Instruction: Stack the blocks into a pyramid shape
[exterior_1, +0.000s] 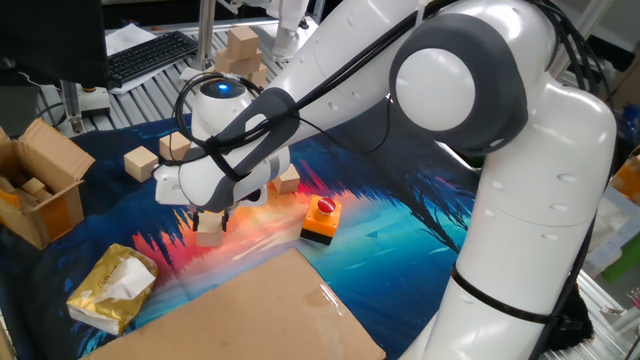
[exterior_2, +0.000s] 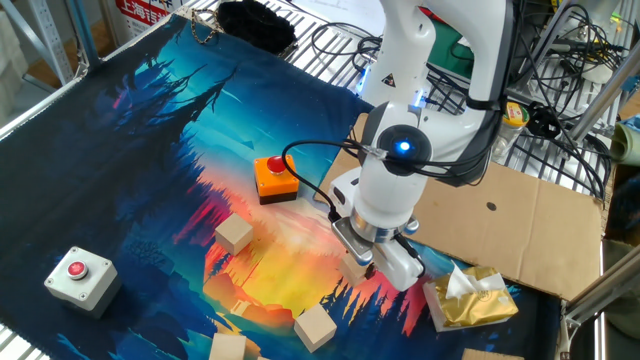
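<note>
My gripper (exterior_1: 209, 222) points down near the mat's front edge, its fingers open around a pale wooden block (exterior_1: 209, 235) that still rests on the mat. In the other fixed view this gripper (exterior_2: 357, 262) hides most of that block (exterior_2: 354, 270). Two more blocks (exterior_1: 141, 163) (exterior_1: 175, 147) lie at the back left. Another block (exterior_1: 288, 180) sits just behind the wrist. The other fixed view shows loose blocks (exterior_2: 234, 233) (exterior_2: 314, 327) (exterior_2: 228, 348) left of and below the gripper.
An orange-and-black button block (exterior_1: 321, 220) sits right of the gripper. A grey button box (exterior_2: 78, 276) lies at the mat's corner. A cardboard sheet (exterior_1: 250, 310), a yellow tissue pack (exterior_1: 112, 288) and an open cardboard box (exterior_1: 40, 185) border the mat.
</note>
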